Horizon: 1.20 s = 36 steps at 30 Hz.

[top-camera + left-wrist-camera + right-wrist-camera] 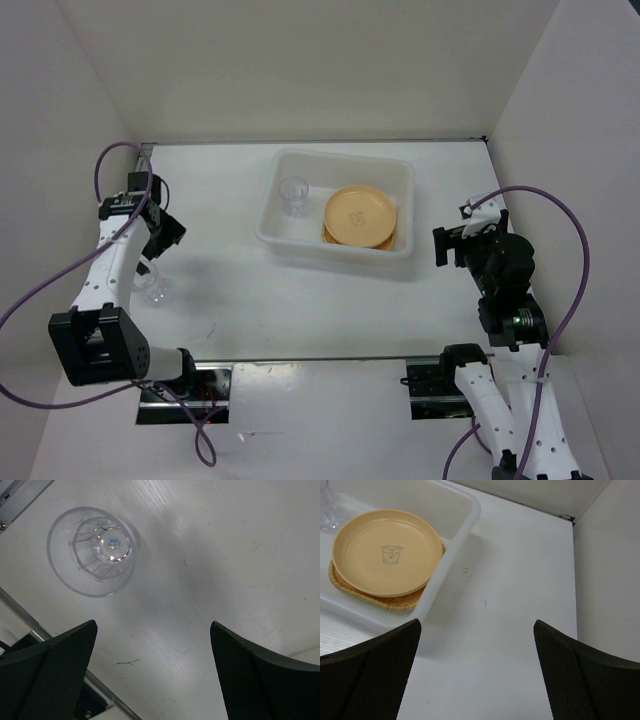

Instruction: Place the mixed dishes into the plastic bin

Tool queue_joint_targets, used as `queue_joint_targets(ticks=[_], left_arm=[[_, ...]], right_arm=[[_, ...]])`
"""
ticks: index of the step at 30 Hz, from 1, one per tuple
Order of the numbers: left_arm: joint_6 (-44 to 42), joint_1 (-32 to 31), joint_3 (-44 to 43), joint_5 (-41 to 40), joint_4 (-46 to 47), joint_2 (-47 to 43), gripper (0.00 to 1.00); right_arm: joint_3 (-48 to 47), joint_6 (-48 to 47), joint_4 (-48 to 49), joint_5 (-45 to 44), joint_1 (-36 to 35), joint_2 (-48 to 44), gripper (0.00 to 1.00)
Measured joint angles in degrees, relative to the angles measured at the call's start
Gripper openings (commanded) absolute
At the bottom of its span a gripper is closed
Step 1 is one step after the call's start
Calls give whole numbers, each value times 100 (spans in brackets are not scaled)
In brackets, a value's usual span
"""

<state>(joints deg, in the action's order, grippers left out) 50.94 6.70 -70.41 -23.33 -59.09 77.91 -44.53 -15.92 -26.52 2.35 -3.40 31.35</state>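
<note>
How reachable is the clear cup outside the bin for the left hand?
Probably yes: the left hand hangs open close beside the clear cup, with only bare table between them.

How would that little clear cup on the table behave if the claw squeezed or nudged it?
The clear cup looks thin-walled and see-through, so it is probably very light and may flex under a hard squeeze. Standing alone on the smooth table, a nudge would likely slide or tip it, and its round body could then roll.
</note>
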Motion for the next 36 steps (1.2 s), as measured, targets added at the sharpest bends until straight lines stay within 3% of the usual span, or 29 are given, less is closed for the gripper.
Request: queue_joint_targets(ticks=[7,21,23,25,26,27,28,36], left_arm=[[-332,938,796,472,586,-103,100],[-879,1054,857,809,1495,944,100],[-894,1051,870,855,1565,986,91],[-896,1054,872,898,1631,1014,72],[-896,1054,872,922,1659,1029,32],[-925,1054,872,940,1690,1045,7],[-935,1054,872,938,1711,1054,0],[-1001,1060,514,1093,1716,852,0]], right_arm=[[0,0,0,-2,0,46,97],[0,0,0,-31,0,103,97],[0,0,0,-44,0,105,97],[0,0,0,-48,0,105,97],[0,0,0,-50,0,105,97],[0,0,0,-50,0,105,97],[0,0,2,-52,0,105,97],[0,0,4,-68,-2,105,97]])
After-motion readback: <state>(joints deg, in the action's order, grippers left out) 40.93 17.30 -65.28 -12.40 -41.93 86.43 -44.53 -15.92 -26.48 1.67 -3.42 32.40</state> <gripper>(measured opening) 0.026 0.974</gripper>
